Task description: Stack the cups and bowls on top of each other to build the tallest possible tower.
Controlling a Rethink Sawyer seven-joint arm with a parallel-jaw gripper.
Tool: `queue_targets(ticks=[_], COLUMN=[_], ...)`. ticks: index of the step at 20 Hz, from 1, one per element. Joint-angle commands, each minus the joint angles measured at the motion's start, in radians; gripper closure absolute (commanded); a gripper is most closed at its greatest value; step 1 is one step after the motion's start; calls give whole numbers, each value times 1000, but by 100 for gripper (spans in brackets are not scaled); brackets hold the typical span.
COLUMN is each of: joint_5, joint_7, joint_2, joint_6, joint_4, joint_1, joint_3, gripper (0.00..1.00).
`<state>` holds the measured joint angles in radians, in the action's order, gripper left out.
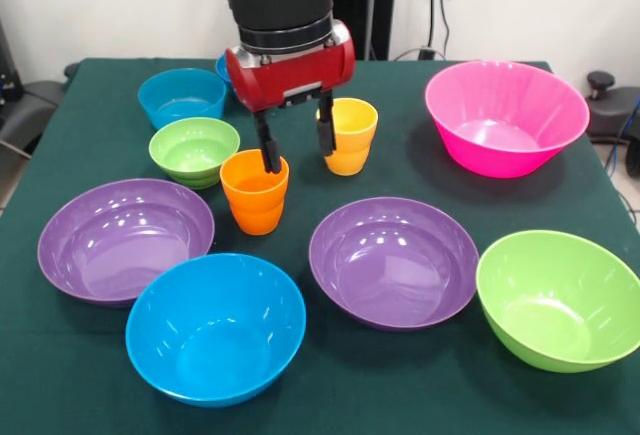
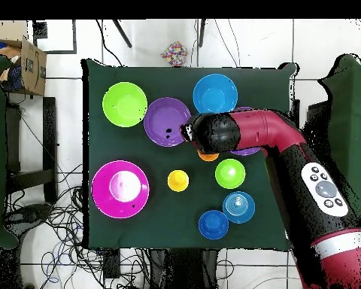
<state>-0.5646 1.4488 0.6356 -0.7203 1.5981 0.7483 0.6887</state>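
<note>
Right now my tool (image 1: 296, 147) hangs spread wide just left of the frame's middle. Both fingers hang in the air, higher than the orange cup (image 1: 254, 193). The yellow cup (image 1: 349, 134) stands upright just to the right on the bench (image 1: 400, 375).
</note>
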Motion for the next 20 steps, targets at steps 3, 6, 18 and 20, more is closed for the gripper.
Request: queue_targets(ticks=[3, 6, 18, 20], joint_5=[-88, -89, -120, -130], joint_7=[-64, -76, -98, -95], joint_2=[-61, -66, -71, -68], joint_6=[62, 63, 117, 133], joint_4=[73, 70, 101, 107], joint_1=[-13, -8, 33, 40], joint_3=[-30, -31, -24, -24], gripper=[0, 0, 0, 0])
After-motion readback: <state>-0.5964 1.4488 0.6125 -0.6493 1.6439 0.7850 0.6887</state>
